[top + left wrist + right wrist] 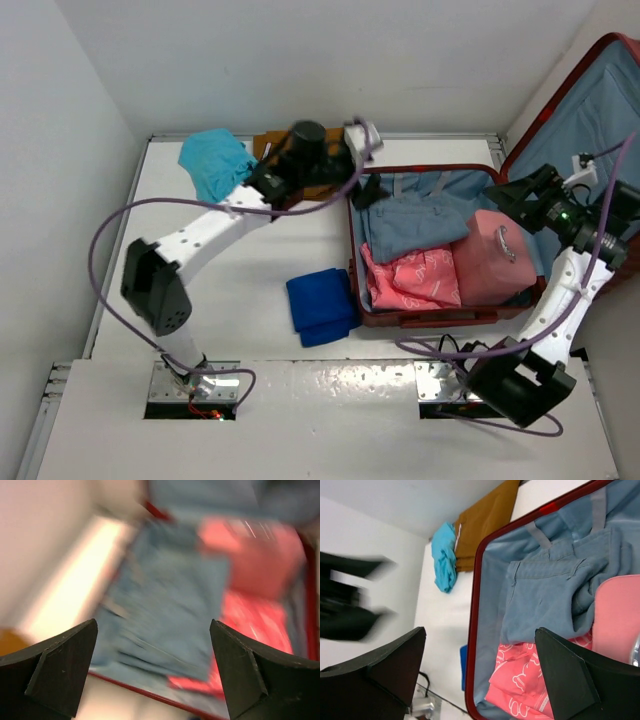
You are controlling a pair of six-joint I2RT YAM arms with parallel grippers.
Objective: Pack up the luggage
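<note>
We look down on red luggage (585,100) lined in grey-blue, filled with faded blue denim (410,220), a coral-pink garment (410,282) printed with white outline figures, and a plain pale-pink case (495,255). On the white table (250,250) lie a royal-blue cloth (320,305), a turquoise cloth (215,162) and a mustard-brown cloth (485,520). Purple cables (93,255) loop round the white-and-black arms (215,235).
</note>
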